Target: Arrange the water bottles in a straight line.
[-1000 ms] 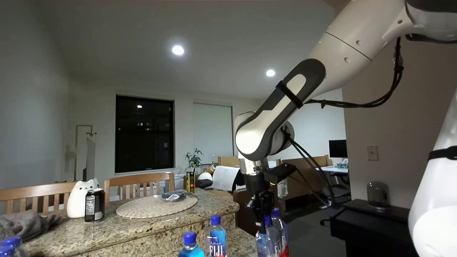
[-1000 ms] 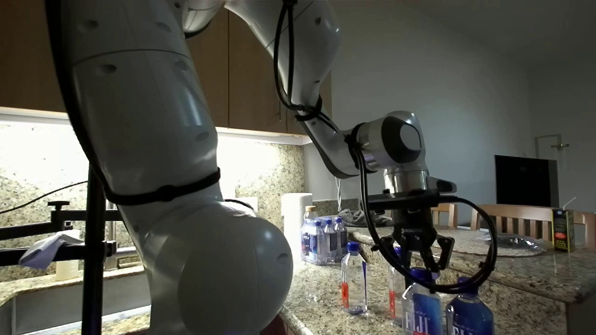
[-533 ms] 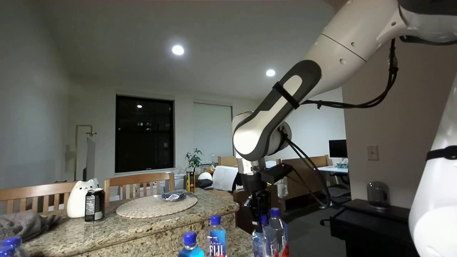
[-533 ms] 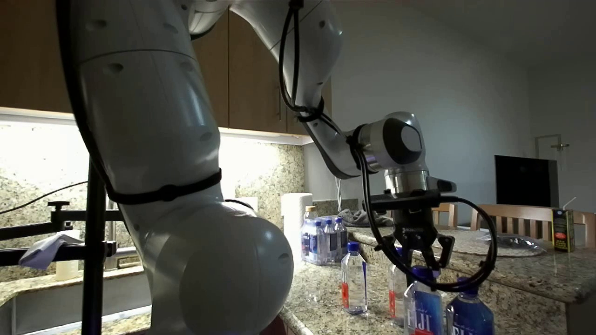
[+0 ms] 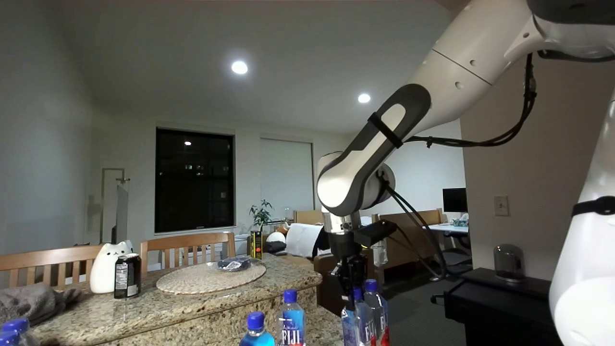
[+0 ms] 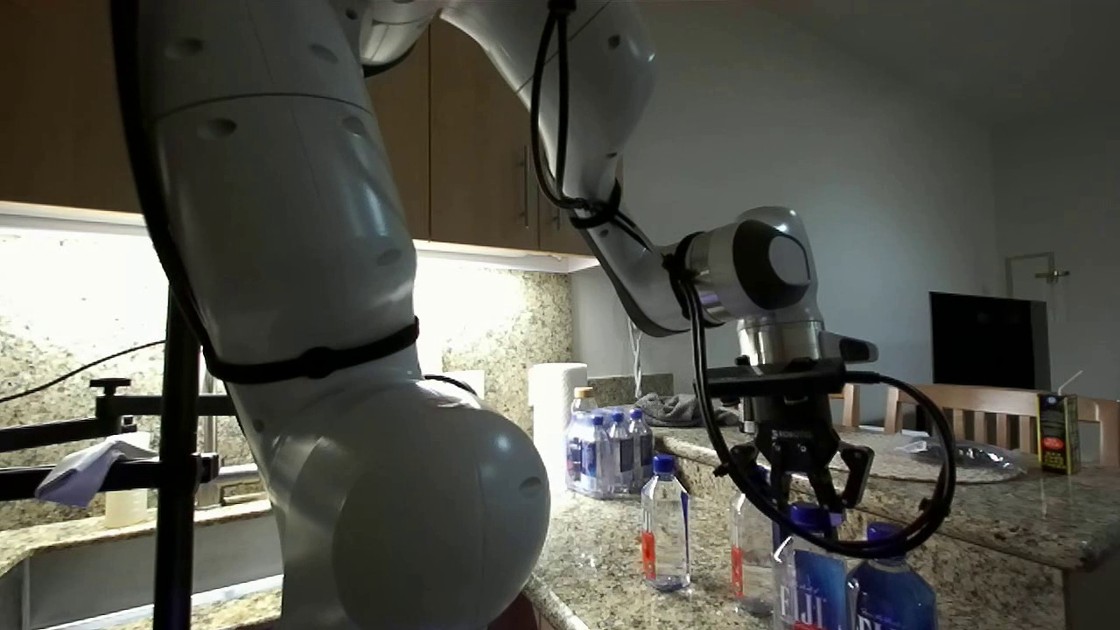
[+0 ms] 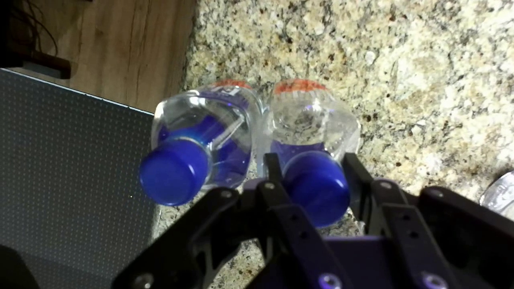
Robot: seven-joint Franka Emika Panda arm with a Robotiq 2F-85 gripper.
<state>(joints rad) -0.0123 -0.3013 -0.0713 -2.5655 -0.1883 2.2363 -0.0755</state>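
- Speckled granite counter [image 6: 599, 547] in both exterior views, built in two levels: a lower surface and, behind, a raised ledge [image 5: 108, 311]. Same stone beneath the bottles in the wrist view.
- White robot arm [image 6: 284, 219] with dark trim, large in both exterior views, bent over the lower level, wrist pointing down.
- Beyond the ledge, in an exterior view, a slatted wooden chair [image 5: 190, 239].
- On the ledge, lying flat, a round woven placemat [image 5: 192, 282].
- Farther back on the lower level, in an exterior view, a tight cluster of blue-capped bottles [image 6: 604, 455] next to a white paper towel roll [image 6: 551, 429].
- Also on the ledge, left of the placemat in an exterior view, a white cat-faced figure [image 5: 102, 274].
- Four upright water bottles [image 6: 667, 534] at the lower level, clear and blue-capped. From left to right in an exterior view: leftmost one set apart, second bottle [image 6: 752, 569] partly hidden, held bottle [image 6: 809, 582], and rightmost bottle [image 6: 892, 586] just beside it. In the wrist view, a neighbouring bottle [image 7: 217, 132] left of the held one; touching or barely apart, cannot tell which.
- Black jaws, pointing down, drawn in snugly against both sides of the held bottle's blue cap [image 7: 317, 190]. Cannot tell whether lifted or resting on the stone.
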